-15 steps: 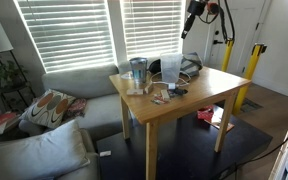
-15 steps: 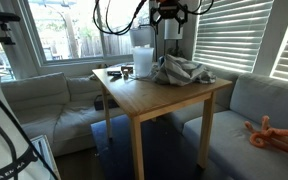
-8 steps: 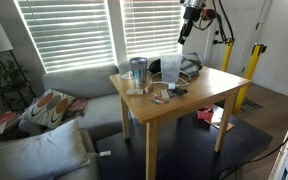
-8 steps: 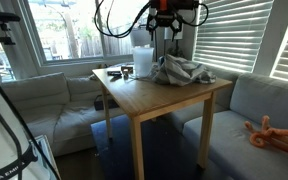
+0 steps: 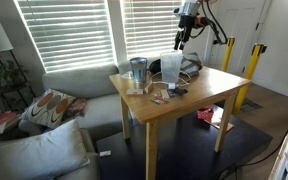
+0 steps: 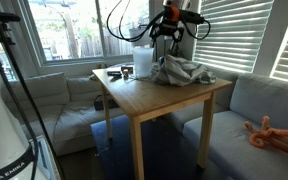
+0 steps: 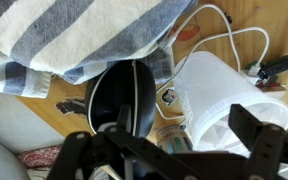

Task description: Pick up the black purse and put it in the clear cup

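Gripper wide open, empty, tall whitish translucent plastic cup and black oval purse side by side beneath it

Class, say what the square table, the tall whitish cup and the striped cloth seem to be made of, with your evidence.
The square light-brown table looks like wood with a smooth, slightly glossy finish: warm, even tan on top and legs. The tall whitish cup is probably plastic, since its milky walls look translucent rather than glass-clear. The striped cloth is woven fabric: it lies in soft folds.

Table slightly glossy wood; clear cup translucent plastic; striped cloth soft.
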`<action>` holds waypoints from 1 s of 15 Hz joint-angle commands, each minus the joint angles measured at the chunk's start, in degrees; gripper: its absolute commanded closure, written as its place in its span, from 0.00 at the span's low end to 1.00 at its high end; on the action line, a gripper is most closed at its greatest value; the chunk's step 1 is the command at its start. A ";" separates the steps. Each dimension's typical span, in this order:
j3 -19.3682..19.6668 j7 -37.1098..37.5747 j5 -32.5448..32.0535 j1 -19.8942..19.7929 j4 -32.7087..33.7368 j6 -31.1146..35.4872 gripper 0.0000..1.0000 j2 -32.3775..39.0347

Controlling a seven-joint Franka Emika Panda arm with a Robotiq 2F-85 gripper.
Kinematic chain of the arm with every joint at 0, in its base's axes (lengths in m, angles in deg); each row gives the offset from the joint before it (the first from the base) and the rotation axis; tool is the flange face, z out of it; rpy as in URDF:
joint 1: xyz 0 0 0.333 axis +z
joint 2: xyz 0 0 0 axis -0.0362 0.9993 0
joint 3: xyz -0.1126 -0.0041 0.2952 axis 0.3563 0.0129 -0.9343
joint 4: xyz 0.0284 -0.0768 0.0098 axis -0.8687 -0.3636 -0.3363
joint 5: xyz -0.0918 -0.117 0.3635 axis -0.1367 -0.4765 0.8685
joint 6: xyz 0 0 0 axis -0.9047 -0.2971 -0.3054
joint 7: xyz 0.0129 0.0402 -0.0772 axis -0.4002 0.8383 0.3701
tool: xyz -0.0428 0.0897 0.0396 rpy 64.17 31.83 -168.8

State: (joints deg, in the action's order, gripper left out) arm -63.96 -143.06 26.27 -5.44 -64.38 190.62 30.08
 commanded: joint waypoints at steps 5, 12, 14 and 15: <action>-3.86 -4.15 3.69 -4.74 8.93 -6.59 0.13 8.64; -6.33 -5.62 5.10 -6.38 11.66 -4.92 0.61 13.14; -6.82 -5.56 4.66 -6.47 12.11 -4.93 0.62 13.98; -7.02 -5.47 4.50 -6.48 12.22 -4.95 0.58 14.26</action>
State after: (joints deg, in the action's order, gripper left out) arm -69.49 -147.58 29.77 -10.68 -54.53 186.50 42.49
